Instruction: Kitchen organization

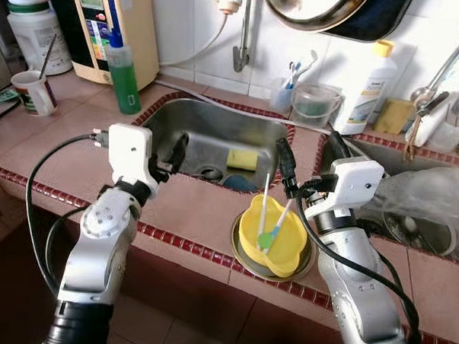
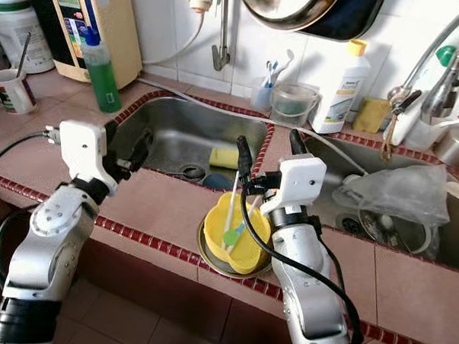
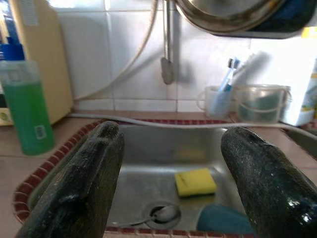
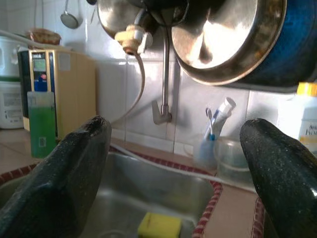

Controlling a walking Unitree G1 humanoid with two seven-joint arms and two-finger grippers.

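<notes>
Two pincers, both spread wide and holding nothing: left pincer (image 1: 174, 156) poised over the near left rim of the steel sink (image 1: 187, 123), right pincer (image 1: 310, 164) above the tiled strip between the two basins. Crowded along the back wall: green soap bottle (image 1: 124, 74), clear tub (image 1: 316, 105) with a cup of toothbrushes (image 1: 283, 90) beside it, white bottle (image 1: 369, 88), pans hung overhead. Lay in the sink: yellow sponge (image 1: 242, 159), a blue item just beside it, drain nearby. Sat on the table's front edge, on a metal lid: yellow bowl (image 1: 271, 236) holding white-handled utensils, just beside the right pincer's wrist. Crumpled clear plastic bag (image 1: 426, 196) draped over the right basin. Open tile left between the left arm and the yellow bowl.
</notes>
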